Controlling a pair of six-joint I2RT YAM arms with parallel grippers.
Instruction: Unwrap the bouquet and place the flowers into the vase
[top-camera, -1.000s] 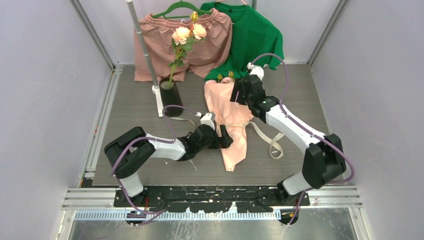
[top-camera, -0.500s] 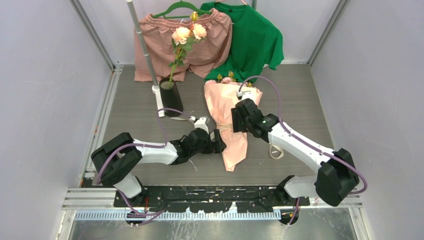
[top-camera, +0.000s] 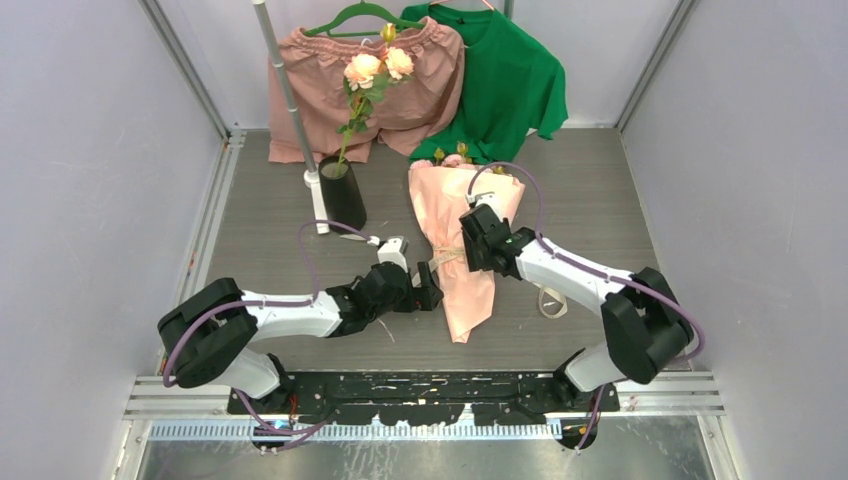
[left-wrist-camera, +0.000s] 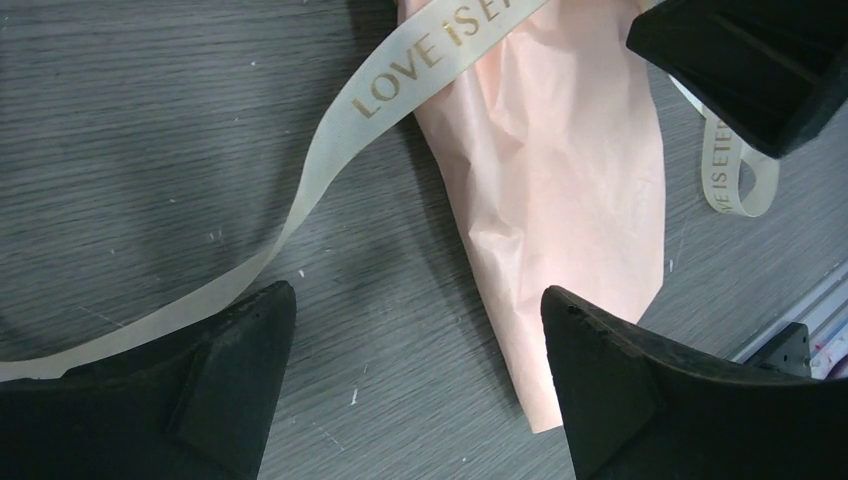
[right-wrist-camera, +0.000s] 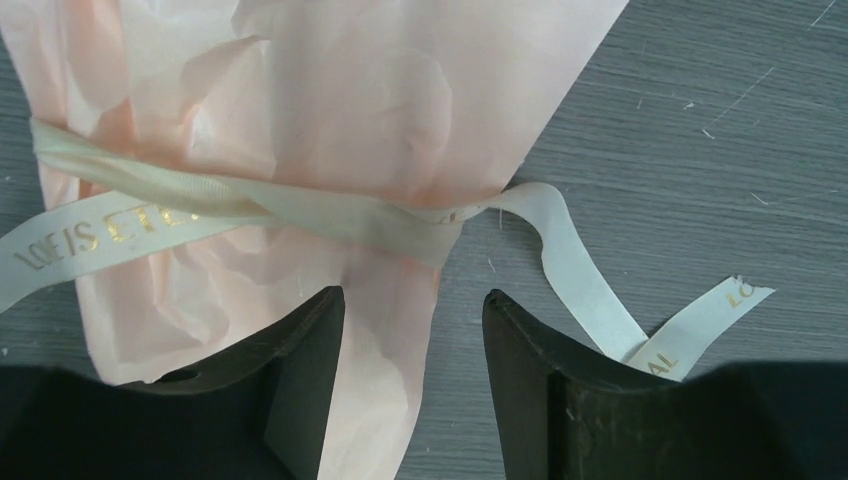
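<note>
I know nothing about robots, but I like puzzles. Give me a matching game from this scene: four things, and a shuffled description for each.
Things:
1 bouquet
2 vase
3 green shirt
4 ribbon

Descriptions:
A hangs at the back
B lies flat, wrapped
C stands upright with pale roses in it
D cream with gold lettering

Pairs: 1-B, 2-C, 3-A, 4-D

The bouquet (top-camera: 440, 200) is wrapped in thin, crinkled, matt salmon paper. Its ribbon (right-wrist-camera: 300, 212) is smooth cream cloth with faintly glossy gold lettering. The tabletop (top-camera: 590, 200) is grey, wood-grained and lightly scratched. The vase (top-camera: 343, 205) looks matt black.
</note>
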